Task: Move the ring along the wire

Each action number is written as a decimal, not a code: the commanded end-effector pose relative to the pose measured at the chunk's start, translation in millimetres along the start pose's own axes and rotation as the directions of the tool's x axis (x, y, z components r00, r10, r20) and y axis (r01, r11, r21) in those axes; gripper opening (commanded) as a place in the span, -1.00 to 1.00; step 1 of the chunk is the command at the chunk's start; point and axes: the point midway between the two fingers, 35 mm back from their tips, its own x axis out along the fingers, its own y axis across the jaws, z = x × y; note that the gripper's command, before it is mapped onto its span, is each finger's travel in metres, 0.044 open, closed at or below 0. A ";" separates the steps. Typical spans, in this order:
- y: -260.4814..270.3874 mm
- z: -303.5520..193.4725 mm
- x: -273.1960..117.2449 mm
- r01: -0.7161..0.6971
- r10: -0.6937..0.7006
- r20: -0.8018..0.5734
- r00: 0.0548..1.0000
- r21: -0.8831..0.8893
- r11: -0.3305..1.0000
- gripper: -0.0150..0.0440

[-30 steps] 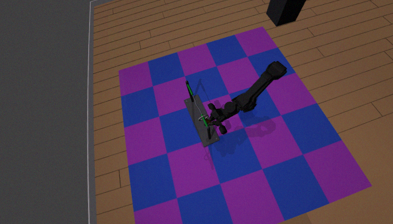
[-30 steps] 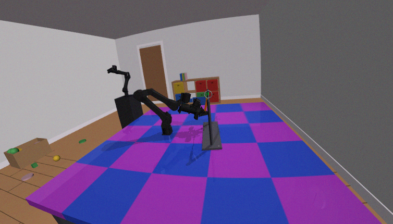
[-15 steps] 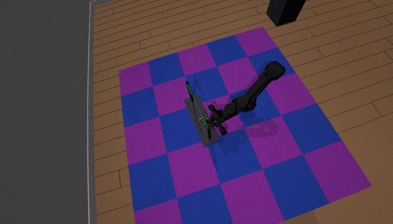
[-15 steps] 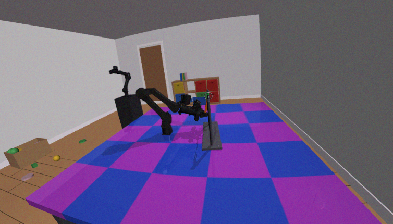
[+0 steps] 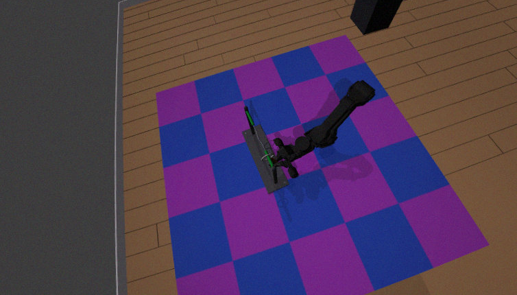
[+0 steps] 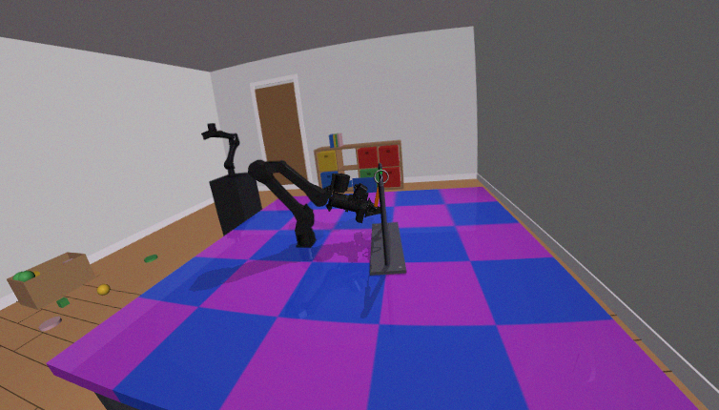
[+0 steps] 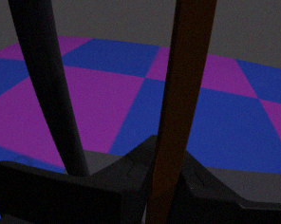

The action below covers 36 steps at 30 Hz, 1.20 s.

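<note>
Wrist view: gripper (image 5: 275,160) (image 6: 378,211) (image 7: 160,142) grasps the orange handle (image 6: 378,195) (image 7: 183,90), its long axis near upright

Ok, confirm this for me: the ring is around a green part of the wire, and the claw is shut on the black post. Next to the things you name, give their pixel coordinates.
Not the post (image 5: 275,175) (image 6: 384,225) (image 7: 53,90): the claw (image 5: 275,160) (image 6: 378,210) (image 7: 160,142) is shut on the orange handle (image 6: 377,196) (image 7: 183,76), as the wrist view shows. The ring (image 5: 262,158) (image 6: 387,176) is around a green part of the wire (image 5: 270,160) (image 6: 378,173), as you said.
</note>
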 end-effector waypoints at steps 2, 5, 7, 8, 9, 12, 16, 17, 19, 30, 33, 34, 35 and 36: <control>-0.4 -0.3 0.1 0.003 -0.003 0.001 1.000 0.004 1.000 -1.00; 0.0 0.0 0.0 0.000 0.000 0.000 1.000 0.000 1.000 -0.82; 0.0 0.0 0.0 0.000 0.000 0.000 1.000 0.000 1.000 -0.64; 0.0 0.0 0.0 0.000 0.000 0.000 1.000 0.000 1.000 -0.56; 0.0 0.0 0.0 0.000 0.000 0.000 1.000 0.000 1.000 -0.47; 0.0 0.0 0.0 0.000 0.000 0.000 1.000 0.000 1.000 -0.20; 0.2 0.3 -1.5 0.000 0.000 0.000 1.000 0.000 1.000 0.05; 0.3 0.5 -2.5 0.000 0.000 0.000 1.000 0.000 1.000 0.05; 0.6 1.0 -5.2 0.000 0.000 0.000 1.000 0.001 1.000 0.05; 1.4 2.8 -21.9 0.001 -0.001 -0.002 1.000 0.002 1.000 0.05; 1.4 2.8 -26.4 0.001 -0.001 -0.002 1.000 0.003 1.000 0.05; 1.4 2.8 -28.0 0.001 -0.001 -0.002 1.000 0.003 1.000 0.05; 1.4 2.8 -29.5 0.002 -0.002 -0.002 1.000 0.003 1.000 0.05; 1.3 2.7 -31.0 0.002 -0.002 -0.002 1.000 0.003 1.000 0.05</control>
